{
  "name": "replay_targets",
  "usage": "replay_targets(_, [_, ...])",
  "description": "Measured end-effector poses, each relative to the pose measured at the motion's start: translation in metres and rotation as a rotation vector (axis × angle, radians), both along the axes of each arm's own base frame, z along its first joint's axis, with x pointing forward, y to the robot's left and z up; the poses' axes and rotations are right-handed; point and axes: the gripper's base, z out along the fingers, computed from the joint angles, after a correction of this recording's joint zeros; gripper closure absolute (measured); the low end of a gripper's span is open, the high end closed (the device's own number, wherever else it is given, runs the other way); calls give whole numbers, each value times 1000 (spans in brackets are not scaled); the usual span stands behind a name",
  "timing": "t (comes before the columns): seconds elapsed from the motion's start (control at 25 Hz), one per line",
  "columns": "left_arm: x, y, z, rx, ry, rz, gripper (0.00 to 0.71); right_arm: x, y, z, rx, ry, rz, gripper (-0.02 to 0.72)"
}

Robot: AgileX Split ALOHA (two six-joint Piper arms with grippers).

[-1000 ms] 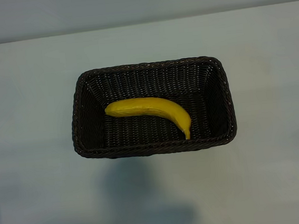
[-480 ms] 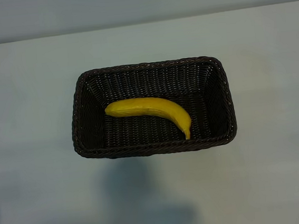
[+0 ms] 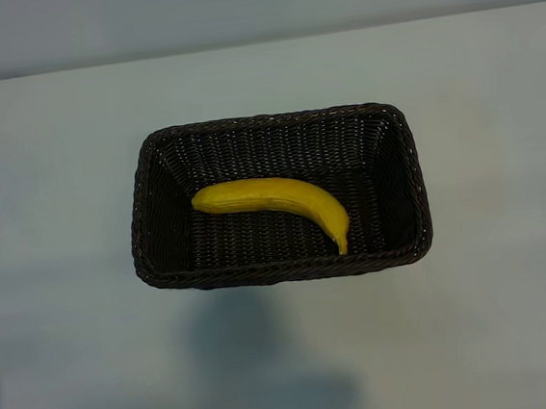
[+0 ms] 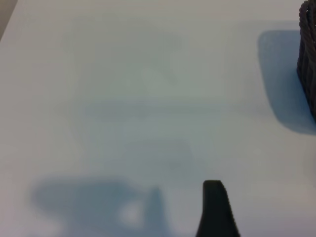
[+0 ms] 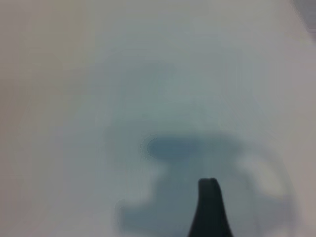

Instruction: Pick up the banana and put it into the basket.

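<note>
Nothing in the basket has moved; only the shadow at right frame edge has slipped lower. Your banana lies lengthwise inside it, frame centre. Both grippers stand spread, empty, off-frame; neither looks nearer.
</note>
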Motion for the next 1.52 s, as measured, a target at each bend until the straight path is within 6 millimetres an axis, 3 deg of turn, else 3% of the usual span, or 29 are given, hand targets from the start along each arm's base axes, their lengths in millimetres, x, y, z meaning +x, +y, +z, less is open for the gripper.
replay_targets(0.24, [0, 0, 0, 0, 0, 0, 205, -15, 2, 0, -16, -98, -19, 178])
replay_targets(1.52, [0, 0, 0, 0, 0, 0, 205, -15, 2, 0, -15, -99, 13, 178])
